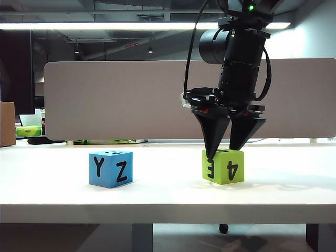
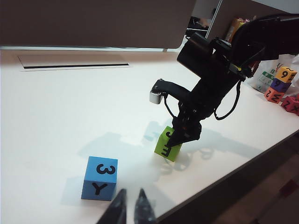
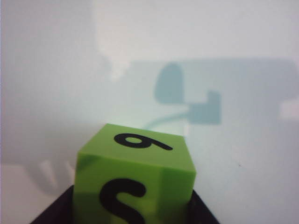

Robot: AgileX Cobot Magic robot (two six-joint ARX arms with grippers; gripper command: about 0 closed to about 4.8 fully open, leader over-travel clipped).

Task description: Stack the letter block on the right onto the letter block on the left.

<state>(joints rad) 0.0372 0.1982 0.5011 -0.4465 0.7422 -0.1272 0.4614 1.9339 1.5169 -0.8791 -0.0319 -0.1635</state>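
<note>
Table: white table (image 1: 168, 194), grey partition behind.
Green block: green block (image 1: 223, 166) sits on the right, between the right end effector (image 1: 224, 152) fingers, which straddle it; grip uncertain.
Blue block: blue block (image 1: 111, 168) lies well left, path clear.
Left end effector: left end effector (image 2: 130, 209) is held back from blue block, fingers nearly together, empty.

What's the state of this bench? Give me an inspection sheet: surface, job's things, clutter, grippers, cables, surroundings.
Surface: white table, no spills seen.
Job's things: green block and blue block stand apart on the table, unstacked.
Clutter: spare coloured blocks at one table end.
Grippers: right gripper has its fingers either side of the green block, grip unclear; left gripper is held back from the blue block, empty.
Cables: black cable loops along the right arm.
Surroundings: grey partition behind.
</note>
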